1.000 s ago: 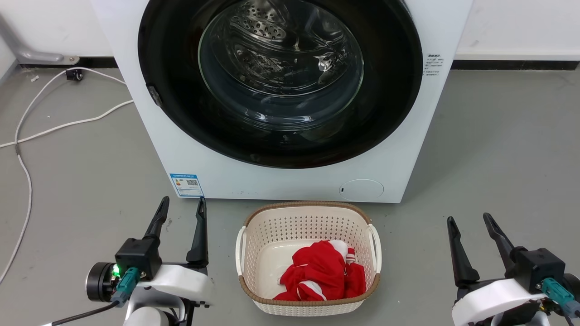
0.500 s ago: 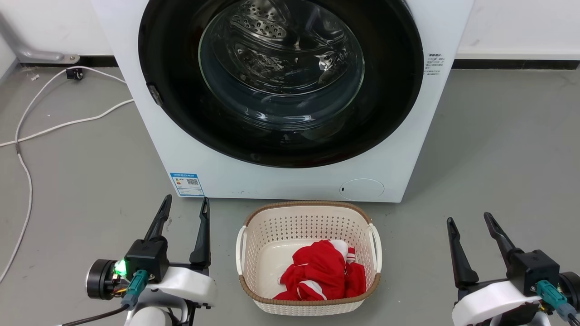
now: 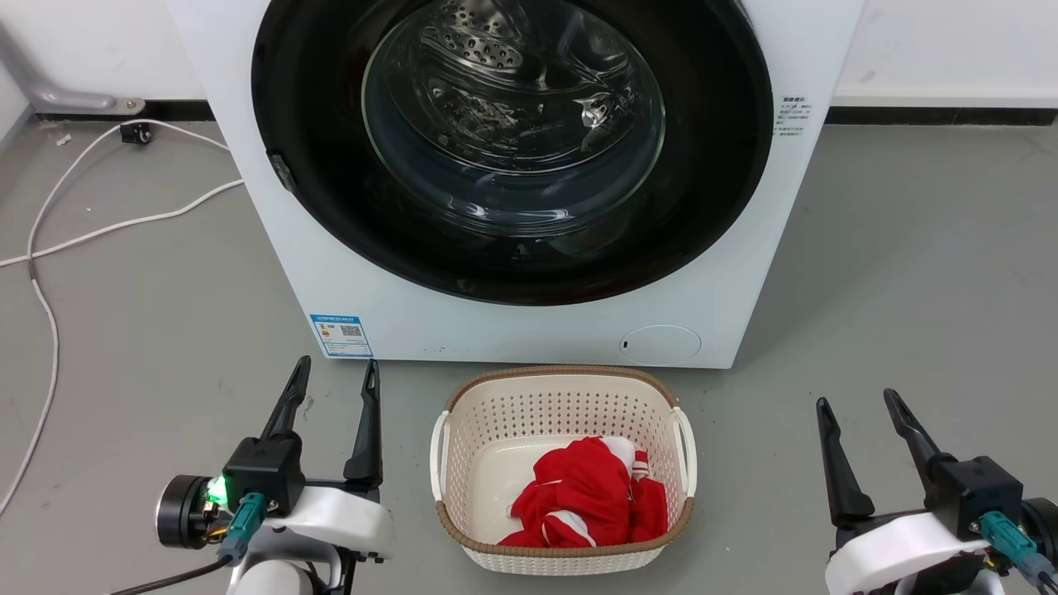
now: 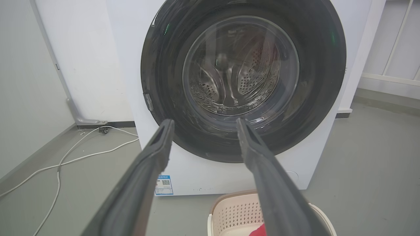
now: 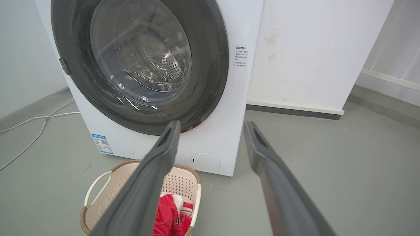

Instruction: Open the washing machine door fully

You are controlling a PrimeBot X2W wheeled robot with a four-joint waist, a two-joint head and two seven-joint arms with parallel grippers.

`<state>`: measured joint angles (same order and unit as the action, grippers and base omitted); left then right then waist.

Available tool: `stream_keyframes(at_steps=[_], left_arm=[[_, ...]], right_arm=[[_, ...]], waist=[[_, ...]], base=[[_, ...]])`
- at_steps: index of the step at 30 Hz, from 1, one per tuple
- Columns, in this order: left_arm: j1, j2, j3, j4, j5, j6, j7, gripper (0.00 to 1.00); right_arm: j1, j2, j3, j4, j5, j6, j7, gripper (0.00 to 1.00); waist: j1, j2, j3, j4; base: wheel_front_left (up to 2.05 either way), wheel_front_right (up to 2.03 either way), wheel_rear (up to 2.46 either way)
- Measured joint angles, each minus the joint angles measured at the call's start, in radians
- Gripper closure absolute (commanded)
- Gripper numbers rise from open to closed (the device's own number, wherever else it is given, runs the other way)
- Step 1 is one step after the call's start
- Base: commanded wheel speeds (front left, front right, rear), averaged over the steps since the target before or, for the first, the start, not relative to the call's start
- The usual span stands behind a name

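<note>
- Head view: washing machine door [image 3: 512, 149] lies flat against the front of the white washing machine [image 3: 413, 322] — closed, apart from both grippers.
- Left gripper [image 3: 335, 365] at lower left, fingers spread, holding nothing, short of the machine.
- Right gripper [image 3: 855, 399] at lower right — fingers spread, empty, over the grey floor [image 3: 909, 248].
- Basket [image 3: 562, 376] stands on the floor just before the machine, between the grippers, red cloth [image 3: 591, 496] inside.
- White cable [image 3: 50, 248] trails over the floor left of the machine.
- Left wrist view: the fingertips frame the door's lower part.
</note>
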<state>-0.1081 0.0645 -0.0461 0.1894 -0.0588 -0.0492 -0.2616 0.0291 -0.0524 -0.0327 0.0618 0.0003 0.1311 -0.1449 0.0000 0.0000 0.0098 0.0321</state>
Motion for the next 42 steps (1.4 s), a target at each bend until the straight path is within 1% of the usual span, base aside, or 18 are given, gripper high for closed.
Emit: stream_keyframes(at_steps=[1, 2, 3, 4, 5, 11, 12, 14, 15, 17, 19, 22, 25, 28, 31, 35, 39, 42], left_arm=[[0.000, 0.000, 0.001, 0.000, 0.000, -0.001, 0.000, 0.00], [0.000, -0.001, 0.002, 0.000, 0.001, -0.001, 0.000, 0.00], [0.000, -0.002, 0.003, 0.000, 0.001, -0.001, 0.000, 0.00], [0.000, -0.002, 0.004, 0.000, 0.002, -0.002, 0.000, 0.00], [0.000, -0.003, 0.004, 0.000, 0.002, -0.003, 0.000, 0.00], [0.000, -0.004, 0.011, -0.003, 0.005, -0.004, 0.000, 0.00], [0.000, -0.004, 0.012, -0.003, 0.005, -0.004, 0.000, 0.00], [0.000, -0.005, 0.012, -0.005, 0.009, -0.003, 0.000, 0.00], [-0.001, -0.005, 0.012, -0.006, 0.009, -0.003, 0.000, 0.00], [-0.002, -0.006, 0.014, -0.007, 0.009, -0.003, 0.000, 0.00], [-0.004, -0.006, 0.016, -0.009, 0.009, -0.004, 0.000, 0.00], [-0.008, -0.007, 0.019, -0.013, 0.011, -0.004, 0.000, 0.00], [-0.017, -0.007, 0.024, -0.021, 0.011, -0.004, 0.000, 0.00], [-0.021, -0.008, 0.030, -0.028, 0.010, -0.004, 0.000, 0.00], [-0.029, -0.008, 0.039, -0.037, 0.008, -0.004, -0.001, 0.00], [-0.051, -0.009, 0.049, -0.050, 0.004, -0.004, -0.001, 0.00], [-0.080, -0.010, 0.056, -0.062, 0.002, -0.004, -0.001, 0.00], [-0.102, -0.011, 0.058, -0.071, 0.001, -0.005, -0.001, 0.00]], right_arm=[[0.000, 0.000, 0.000, 0.000, 0.001, 0.000, 0.000, 0.00], [0.000, 0.000, -0.001, 0.001, 0.008, 0.000, 0.000, 0.07], [0.000, 0.000, -0.001, 0.001, 0.007, 0.000, 0.000, 0.58], [0.000, 0.000, -0.001, 0.001, 0.009, 0.000, 0.000, 0.96], [0.000, 0.000, -0.001, 0.001, 0.012, 0.000, 0.000, 1.00], [-0.002, 0.000, 0.002, 0.000, 0.033, 0.000, -0.006, 1.00], [-0.003, 0.000, 0.001, -0.001, 0.048, 0.000, -0.013, 1.00], [-0.005, 0.000, -0.004, 0.001, 0.130, 0.000, -0.024, 1.00], [-0.006, 0.000, -0.010, 0.007, 0.204, 0.000, -0.032, 1.00], [-0.010, 0.000, -0.017, 0.028, 0.392, 0.000, -0.041, 1.00], [-0.022, 0.001, -0.021, 0.043, 0.510, 0.000, -0.049, 1.00], [-0.054, 0.001, -0.032, 0.068, 0.733, 0.000, -0.058, 1.00], [-0.098, 0.001, -0.049, 0.093, 1.014, 0.000, -0.063, 1.00], [-0.163, 0.002, -0.078, 0.101, 1.231, 0.000, -0.048, 1.00], [-0.249, 0.002, -0.123, 0.119, 1.348, 0.000, -0.001, 1.00], [-0.390, -0.019, -0.177, 0.189, 1.434, 0.000, 0.072, 1.00], [-0.562, -0.072, -0.194, 0.295, 1.473, 0.000, 0.145, 1.00], [-0.681, -0.111, -0.179, 0.378, 1.482, 0.000, 0.212, 1.00]], waist=[[0.0000, 0.0000, 0.001, 0.000], [0.0000, 0.0000, 0.001, 0.000], [0.0000, 0.0000, 0.002, -0.001], [0.0000, 0.0000, 0.002, -0.001], [0.0000, 0.0000, 0.003, -0.001], [0.0000, 0.0000, 0.010, -0.003], [0.0000, 0.0000, 0.011, -0.004], [0.0000, 0.0000, 0.012, -0.004], [0.0000, 0.0000, 0.013, -0.004], [0.0000, 0.0000, 0.016, -0.003], [0.0000, 0.0000, 0.019, -0.003], [0.0000, 0.0000, 0.027, -0.003], [0.0000, 0.0000, 0.038, -0.005], [0.0000, 0.0000, 0.053, -0.008], [0.0000, 0.0000, 0.073, -0.013], [0.0000, 0.0000, 0.105, -0.019], [0.0000, 0.0000, 0.145, -0.021], [0.0001, 0.0000, 0.177, -0.019]], base=[[0.00, 0.00, 0.00], [0.00, 0.00, 0.00], [0.00, 0.00, 0.00], [0.00, 0.00, 0.00], [0.00, 0.00, 0.00], [0.00, 0.00, 0.00], [0.00, 0.00, 0.00], [0.00, 0.00, 0.00], [0.00, 0.00, 0.00], [0.00, 0.00, 0.00], [0.00, 0.00, 0.00], [0.00, 0.00, 0.00], [0.00, 0.00, 0.00], [0.00, 0.00, 0.00], [0.00, 0.00, 0.00], [0.00, 0.00, 0.00], [0.00, 0.00, 0.00], [0.00, 0.00, 0.00]])
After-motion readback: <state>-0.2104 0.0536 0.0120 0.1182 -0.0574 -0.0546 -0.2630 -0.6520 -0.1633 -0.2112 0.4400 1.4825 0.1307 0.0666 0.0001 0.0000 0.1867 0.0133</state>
